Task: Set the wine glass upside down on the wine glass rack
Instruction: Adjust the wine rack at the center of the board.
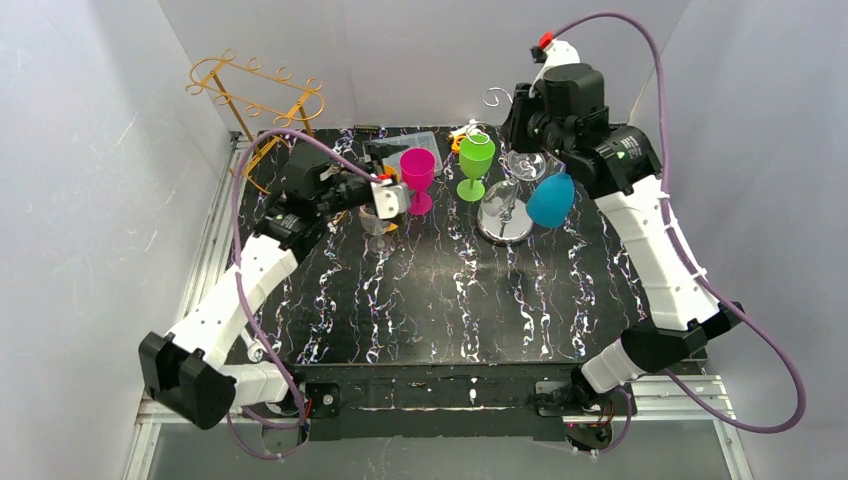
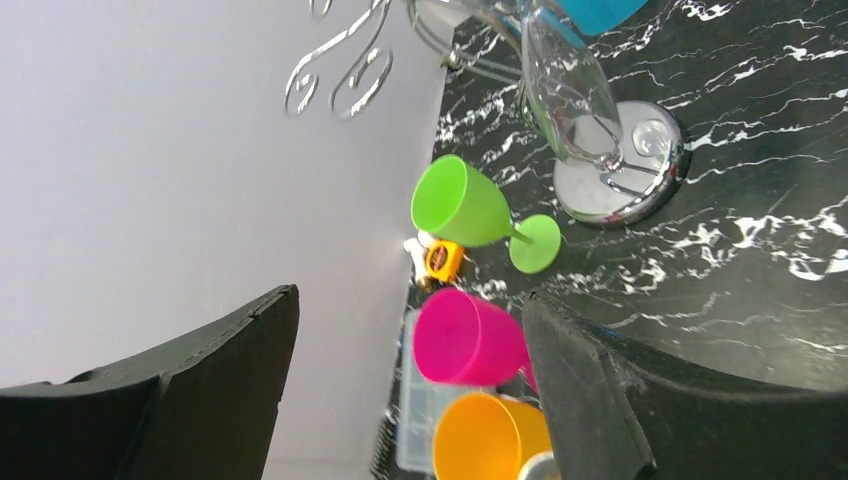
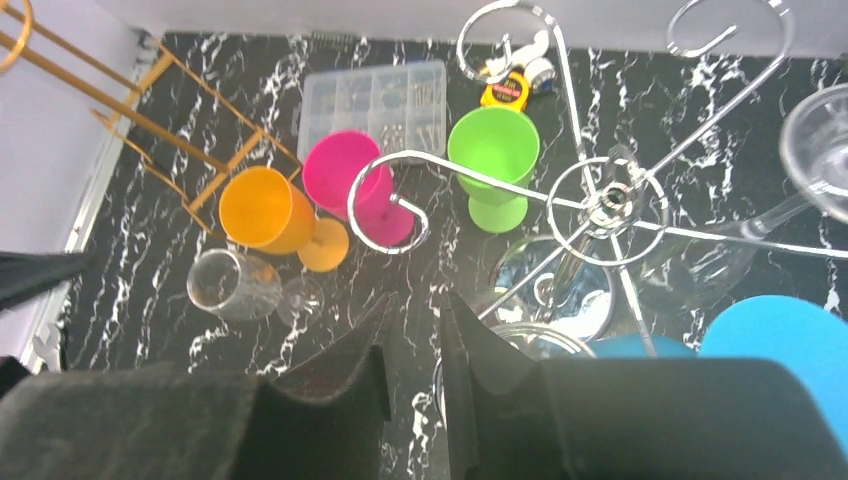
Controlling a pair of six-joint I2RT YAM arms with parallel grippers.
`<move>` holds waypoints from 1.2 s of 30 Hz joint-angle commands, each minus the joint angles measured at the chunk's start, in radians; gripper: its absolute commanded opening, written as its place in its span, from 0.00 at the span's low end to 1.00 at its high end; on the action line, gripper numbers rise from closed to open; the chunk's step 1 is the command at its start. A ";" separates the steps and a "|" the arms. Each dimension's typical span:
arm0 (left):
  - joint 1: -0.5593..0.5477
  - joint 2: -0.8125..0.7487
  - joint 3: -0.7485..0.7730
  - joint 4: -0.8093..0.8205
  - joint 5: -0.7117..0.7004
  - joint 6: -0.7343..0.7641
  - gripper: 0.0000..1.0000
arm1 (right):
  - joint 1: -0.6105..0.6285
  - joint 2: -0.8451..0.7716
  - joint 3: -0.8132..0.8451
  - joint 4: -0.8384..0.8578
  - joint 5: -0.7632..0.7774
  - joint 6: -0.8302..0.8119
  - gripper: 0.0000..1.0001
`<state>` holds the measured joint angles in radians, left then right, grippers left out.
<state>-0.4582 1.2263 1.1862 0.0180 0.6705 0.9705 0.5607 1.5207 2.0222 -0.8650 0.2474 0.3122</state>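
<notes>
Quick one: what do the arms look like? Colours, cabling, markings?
The left arm and right arm match: white link shells, black joint housings. A purple cable runs along each. There's a red cap where it enters the right wrist. The end effector fingers are matte black.

We find no legible text; the label on the yellow tape measure (image 3: pixel 503 92) is too small to read
</notes>
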 commanded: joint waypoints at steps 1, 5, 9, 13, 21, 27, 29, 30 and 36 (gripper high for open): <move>-0.061 0.052 0.081 0.043 0.017 0.218 0.81 | -0.036 0.025 0.062 0.010 -0.003 0.015 0.29; -0.092 0.136 0.140 0.050 -0.014 0.324 0.81 | -0.067 0.035 0.060 0.010 -0.028 0.018 0.29; -0.108 0.211 0.192 0.070 -0.027 0.395 0.77 | -0.104 0.039 0.043 0.015 -0.057 0.013 0.28; -0.121 0.273 0.230 0.110 -0.034 0.445 0.69 | -0.148 0.044 0.020 0.024 -0.092 0.010 0.25; -0.145 0.375 0.292 0.144 -0.037 0.563 0.63 | -0.218 0.036 -0.047 0.055 -0.165 0.011 0.21; -0.171 0.434 0.334 0.204 -0.065 0.586 0.54 | -0.236 0.035 -0.060 0.055 -0.190 0.006 0.20; -0.175 0.452 0.348 0.208 -0.067 0.596 0.46 | -0.241 0.036 -0.060 0.057 -0.194 0.003 0.19; -0.176 0.461 0.354 0.210 -0.070 0.606 0.41 | -0.244 0.036 -0.060 0.057 -0.198 0.002 0.19; -0.188 0.480 0.368 0.234 -0.082 0.632 0.20 | -0.261 0.038 -0.072 0.060 -0.214 -0.003 0.18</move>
<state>-0.6371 1.7141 1.5185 0.2114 0.5888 1.5748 0.3156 1.5654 1.9622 -0.8495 0.0546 0.3146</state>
